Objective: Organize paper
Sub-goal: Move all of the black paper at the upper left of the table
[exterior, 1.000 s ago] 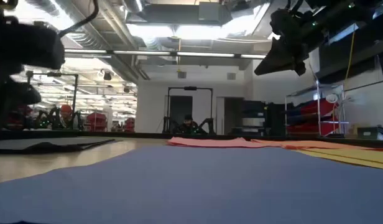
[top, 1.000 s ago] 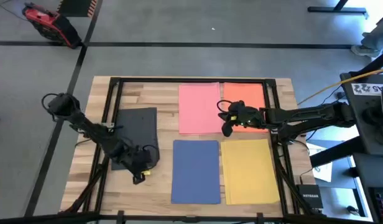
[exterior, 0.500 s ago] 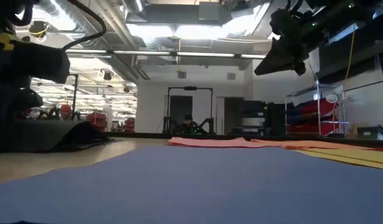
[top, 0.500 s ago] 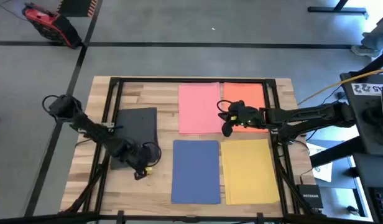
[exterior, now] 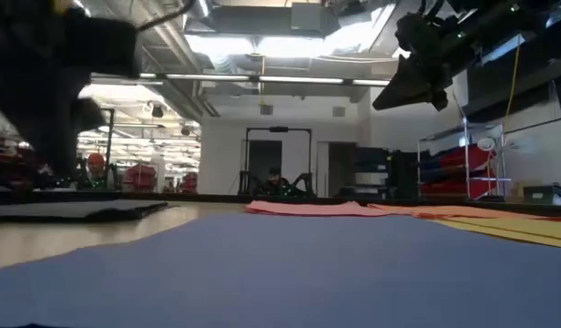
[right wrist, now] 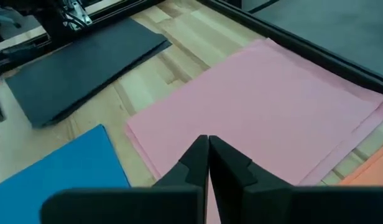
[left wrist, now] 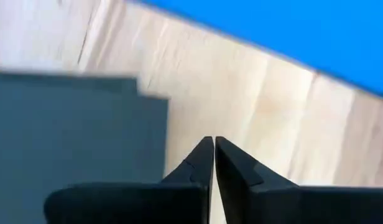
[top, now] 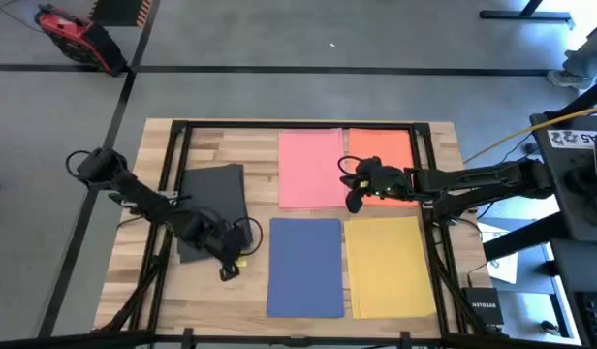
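Robotics lab: exposed ceiling ducts (exterior: 126, 27); more robot rigs (exterior: 279, 182) behind.

The table (top: 255, 145) is pale wood grain. On it lie a pink sheet (top: 309, 170), an orange-red sheet (top: 382, 147), a blue sheet (top: 304, 267), a yellow sheet (top: 390, 267) and a black sheet (top: 212, 194).

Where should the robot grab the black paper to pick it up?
Probably at the black paper's near corner beside the left gripper, coming in low from the bare wood between it and the blue paper. It lies flat, so only an edge offers grip, and the right gripper hangs farther away, above the pink paper.
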Controlling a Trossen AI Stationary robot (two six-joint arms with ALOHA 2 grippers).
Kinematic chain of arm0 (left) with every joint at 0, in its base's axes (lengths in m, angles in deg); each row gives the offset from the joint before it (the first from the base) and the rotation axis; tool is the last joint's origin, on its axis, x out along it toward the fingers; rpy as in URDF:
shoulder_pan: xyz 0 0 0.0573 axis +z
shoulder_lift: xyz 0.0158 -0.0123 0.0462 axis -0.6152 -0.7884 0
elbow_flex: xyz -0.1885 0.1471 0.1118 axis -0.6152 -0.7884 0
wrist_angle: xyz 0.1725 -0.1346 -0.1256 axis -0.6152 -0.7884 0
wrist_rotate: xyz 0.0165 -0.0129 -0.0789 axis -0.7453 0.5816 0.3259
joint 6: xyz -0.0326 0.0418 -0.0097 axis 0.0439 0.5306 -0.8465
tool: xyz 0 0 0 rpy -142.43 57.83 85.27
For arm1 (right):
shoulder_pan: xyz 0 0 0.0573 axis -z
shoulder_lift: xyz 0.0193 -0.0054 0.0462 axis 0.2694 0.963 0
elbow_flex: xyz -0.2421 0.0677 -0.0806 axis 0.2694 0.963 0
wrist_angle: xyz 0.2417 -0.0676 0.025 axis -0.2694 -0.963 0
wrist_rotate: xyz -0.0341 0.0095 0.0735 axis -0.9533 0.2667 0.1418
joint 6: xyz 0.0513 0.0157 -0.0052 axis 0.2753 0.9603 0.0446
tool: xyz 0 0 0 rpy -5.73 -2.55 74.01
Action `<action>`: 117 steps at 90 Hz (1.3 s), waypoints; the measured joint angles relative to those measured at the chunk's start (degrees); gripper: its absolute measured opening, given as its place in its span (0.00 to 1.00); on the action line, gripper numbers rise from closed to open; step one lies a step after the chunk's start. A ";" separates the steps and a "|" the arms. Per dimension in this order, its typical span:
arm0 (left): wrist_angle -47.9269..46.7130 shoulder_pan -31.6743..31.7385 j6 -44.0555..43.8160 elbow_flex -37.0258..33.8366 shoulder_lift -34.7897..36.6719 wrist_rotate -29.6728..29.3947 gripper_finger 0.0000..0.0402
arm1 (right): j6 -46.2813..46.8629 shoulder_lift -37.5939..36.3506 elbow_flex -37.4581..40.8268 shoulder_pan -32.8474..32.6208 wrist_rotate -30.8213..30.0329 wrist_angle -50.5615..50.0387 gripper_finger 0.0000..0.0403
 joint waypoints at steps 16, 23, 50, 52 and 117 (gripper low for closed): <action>1.26 6.15 8.43 0.11 -0.08 -3.05 0.00 | 0.00 0.00 0.00 -0.02 0.00 0.00 0.00; 2.41 9.51 14.03 0.11 -0.71 -2.88 0.00 | 0.00 0.00 0.00 0.00 0.00 0.00 0.00; 7.90 18.16 24.81 -0.40 -9.11 5.79 0.00 | -1.44 0.00 0.00 0.00 0.60 -1.03 0.00; 7.88 18.13 25.39 -0.40 -9.88 6.45 0.00 | -1.45 0.00 0.00 -0.01 0.86 -1.07 0.00; -1.62 12.28 16.48 -0.42 -7.97 10.06 0.00 | -3.41 0.00 0.00 -0.02 2.56 -1.27 0.00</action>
